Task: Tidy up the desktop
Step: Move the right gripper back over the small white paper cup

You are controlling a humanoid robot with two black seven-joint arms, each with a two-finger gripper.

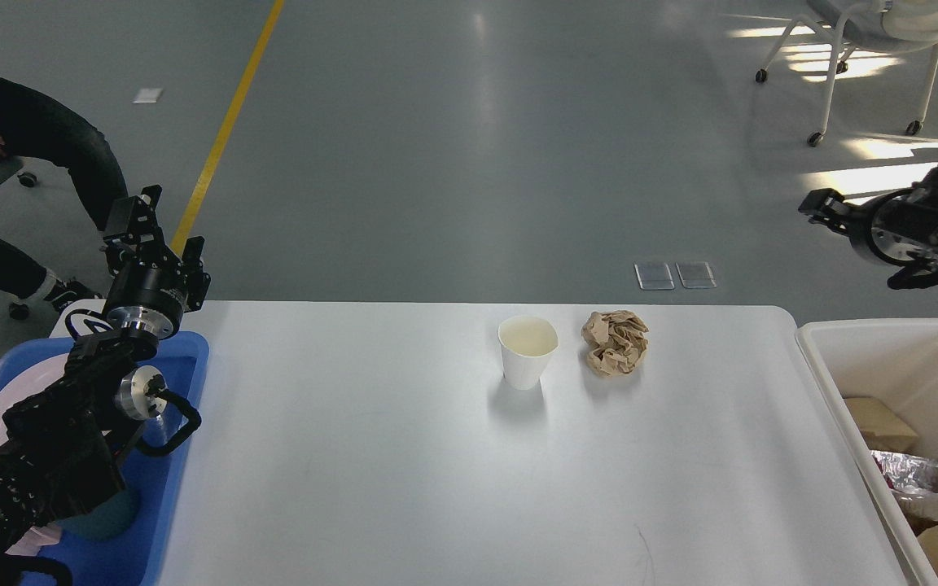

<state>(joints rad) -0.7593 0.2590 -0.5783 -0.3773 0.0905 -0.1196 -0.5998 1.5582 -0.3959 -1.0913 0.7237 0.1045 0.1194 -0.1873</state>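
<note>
The white desktop (371, 456) fills the middle of the head view. A white paper cup (527, 352) stands upright on it near the far edge. A crumpled brown paper ball (615, 342) lies just right of the cup. My left gripper (161, 232) is raised above the far end of the blue tray (190, 366); it is open and empty. My right gripper (817, 210) hangs in the air at the upper right, above the off-white bin (823, 358). Its fingers look apart and hold nothing.
The bin holds crumpled foil (917, 482) and brown cardboard (872, 419). The tray holds a white plate (1, 411) and a dark teal item (103, 517), partly hidden by my left arm. A seated person (21, 155) is at the far left, a wheeled chair (860, 49) at the far right.
</note>
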